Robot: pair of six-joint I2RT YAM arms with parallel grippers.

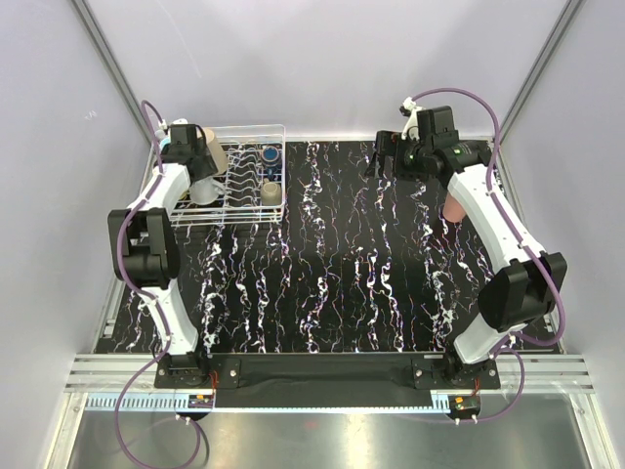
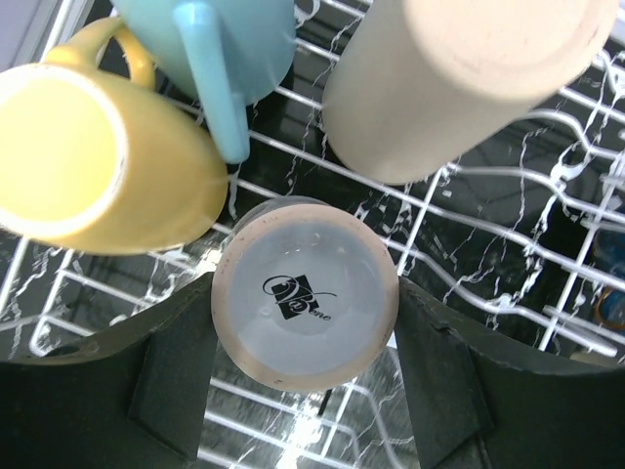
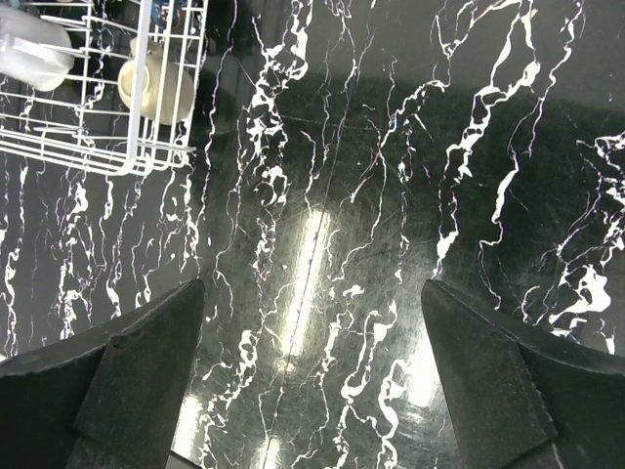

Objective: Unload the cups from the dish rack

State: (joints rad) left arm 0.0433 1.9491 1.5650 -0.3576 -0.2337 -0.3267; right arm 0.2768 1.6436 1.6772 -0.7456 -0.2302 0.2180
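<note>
Early stage, by the look of it. On the glossy black, white-veined table (image 1: 322,283), only one pinkish cup (image 1: 452,208) out, beside the right arm (image 1: 488,215); the rest in the white wire dish rack (image 1: 256,128) at far left. Right gripper (image 3: 312,371) spread wide, empty, over bare tabletop. Left gripper (image 2: 305,313) down inside the rack, fingers (image 2: 176,391) seemingly pressed to both sides of an upturned whitish mug (image 2: 305,293), smooth and round, logo on its base. Alongside: matte tan tumbler (image 2: 459,78), glazed yellow mug (image 2: 98,166), pale blue mug (image 2: 225,49).
</note>
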